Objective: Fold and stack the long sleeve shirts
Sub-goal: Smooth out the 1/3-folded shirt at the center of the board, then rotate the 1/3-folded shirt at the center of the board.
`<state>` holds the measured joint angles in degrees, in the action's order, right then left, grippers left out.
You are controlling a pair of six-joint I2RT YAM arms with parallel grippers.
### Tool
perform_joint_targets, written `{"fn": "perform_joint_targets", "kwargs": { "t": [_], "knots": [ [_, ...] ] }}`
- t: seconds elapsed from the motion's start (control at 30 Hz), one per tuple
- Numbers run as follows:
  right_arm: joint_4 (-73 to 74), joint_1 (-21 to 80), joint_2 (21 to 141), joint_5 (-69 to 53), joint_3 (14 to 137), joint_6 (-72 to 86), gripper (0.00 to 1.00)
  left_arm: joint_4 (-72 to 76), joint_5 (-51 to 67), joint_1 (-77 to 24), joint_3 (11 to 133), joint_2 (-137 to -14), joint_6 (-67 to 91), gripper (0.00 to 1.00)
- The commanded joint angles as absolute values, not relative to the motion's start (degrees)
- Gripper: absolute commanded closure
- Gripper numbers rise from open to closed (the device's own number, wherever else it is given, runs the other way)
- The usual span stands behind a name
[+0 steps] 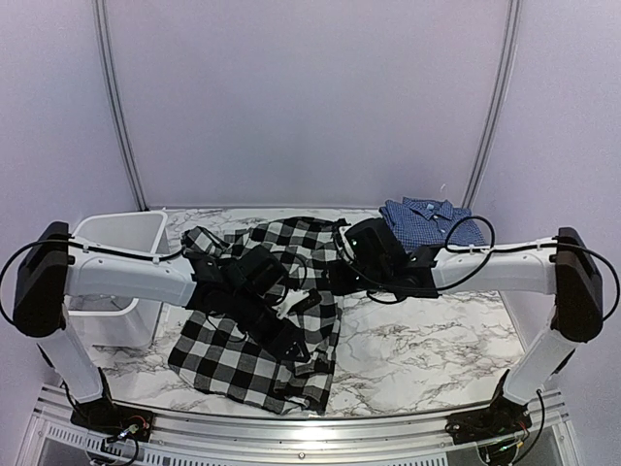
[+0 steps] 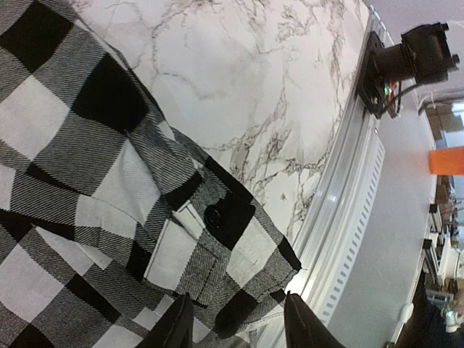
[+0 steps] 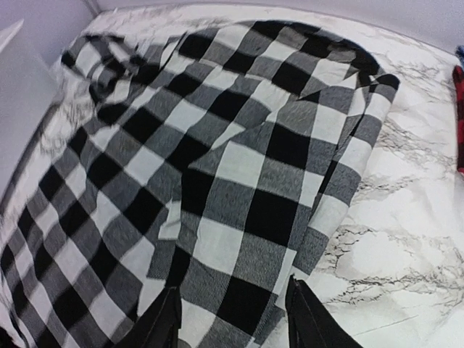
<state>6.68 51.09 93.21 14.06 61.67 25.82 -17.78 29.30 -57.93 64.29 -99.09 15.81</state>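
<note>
My left pincer (image 2: 235, 308) stood spread, its two dark fingers (image 2: 177, 326) set apart with nothing pinched between them. Below them lay the cuff (image 2: 217, 246) of one sleeve of the black-and-white checked shirt (image 1: 243, 364). That cuff rested flat on the marble table (image 1: 437, 340), its black button (image 2: 213, 215) facing up and its corner close to the metal rail (image 2: 341, 217) along the near edge.

My right pincer (image 3: 232, 290) was spread as well. Its fingers (image 3: 163, 322) hovered above the broad body of the same shirt (the cloth under them lay loose and rumpled, and I could not see it gripped). From that wrist the checks ran away toward the far side of the table, one folded edge falling along bare marble on the right.

Seen from above, the checked shirt sprawled over the left-middle of the table, from the back edge down toward the front, with both my arms reaching in over it. One sleeve end lay at the back left, near the white bin (image 1: 116, 243). The blue fine-checked shirt (image 1: 427, 218) lay folded at the back right, collar showing, just behind my right arm. It lay apart from the checked one, not stacked on it. Only the blue shirt was folded.
</note>
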Motion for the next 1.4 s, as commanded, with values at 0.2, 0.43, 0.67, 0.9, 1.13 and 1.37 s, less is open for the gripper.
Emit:
{"fn": "perform_joint_targets", "kwargs": {
  "t": [0.2,0.43,0.67,0.9,1.13,1.37],
  "knots": [
    [10.97,58.60,93.84,6.58,56.45,27.66,0.67,-10.39,17.87,-51.35,56.03,-93.09,30.52,0.59],
    [6.79,60.80,97.22,2.05,51.38,30.59,0.67,-8.62,16.80,-50.28,52.29,-93.91,32.03,0.62],
    [5.45,60.82,98.67,0.81,49.03,31.20,0.67,-7.41,14.37,-50.72,50.14,-95.44,32.49,0.66],
    [6.85,57.71,98.04,2.39,47.14,30.67,0.65,-3.88,12.52,-54.61,51.24,-100.81,37.16,0.73],
    [7.06,48.17,93.28,2.54,43.44,26.77,0.64,-1.20,11.59,-58.88,59.46,-108.10,42.46,0.75],
    [10.33,42.72,90.20,3.42,45.57,22.56,0.62,-0.53,9.49,-61.41,68.08,-113.19,46.73,0.75]
  ]
}}
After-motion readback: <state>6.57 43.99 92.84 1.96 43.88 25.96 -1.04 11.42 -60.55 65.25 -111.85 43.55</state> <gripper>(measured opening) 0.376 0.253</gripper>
